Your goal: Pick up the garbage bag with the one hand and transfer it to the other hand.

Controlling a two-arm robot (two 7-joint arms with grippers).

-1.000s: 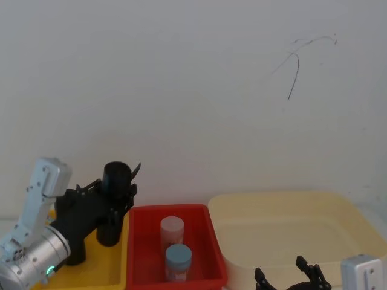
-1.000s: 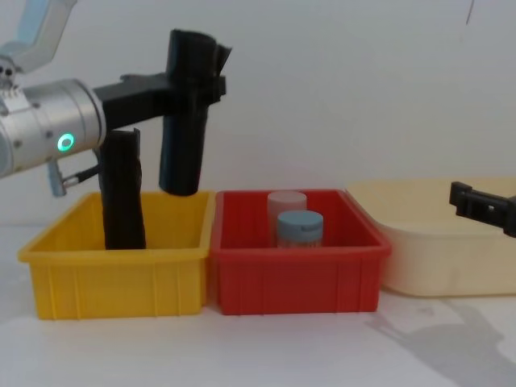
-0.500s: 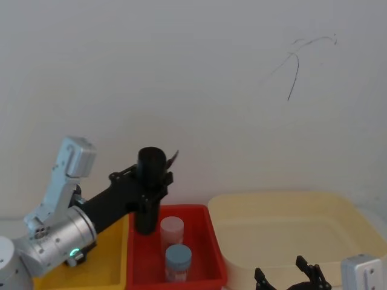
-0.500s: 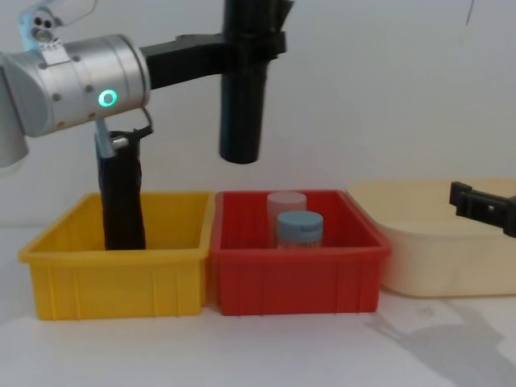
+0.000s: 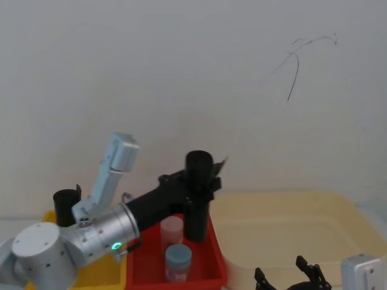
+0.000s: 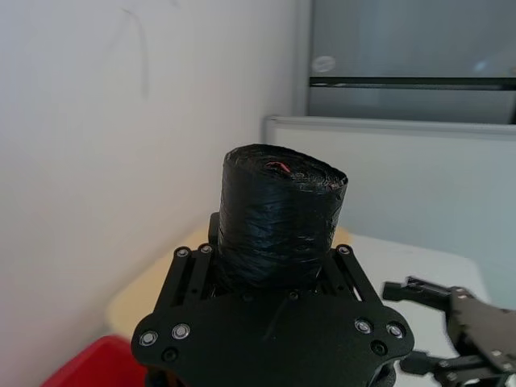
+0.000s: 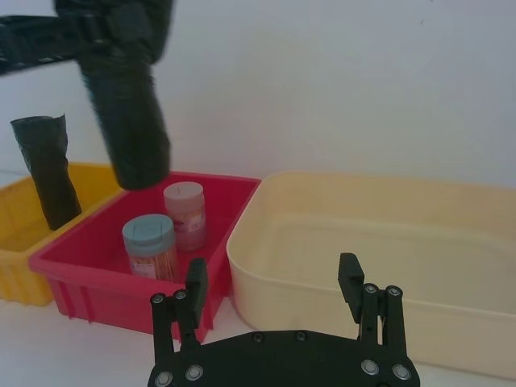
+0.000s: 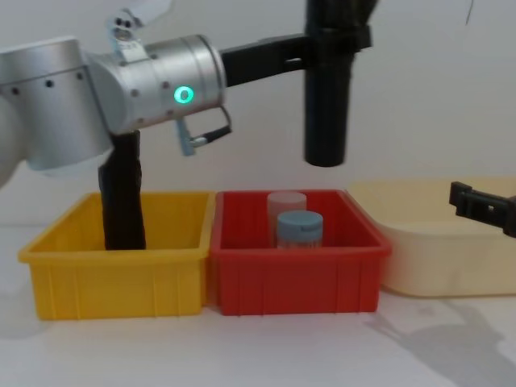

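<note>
Your right gripper (image 7: 272, 280) sits low by the cream tub (image 8: 435, 270), fingers spread, likely to receive. Beyond, your left gripper (image 5: 195, 184) pinches the garbage bag (image 8: 326, 121) near its top, upright over the red bin (image 8: 294, 282), leaving its lower end free for handover.

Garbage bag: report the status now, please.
Left gripper shut on garbage bag, upright above red bin. Right gripper open, low by cream tub, apart from bag. Two jars in bin.

Head view high, looking down; chest view low, side-on; both share red bin (image 8: 294, 282).
</note>
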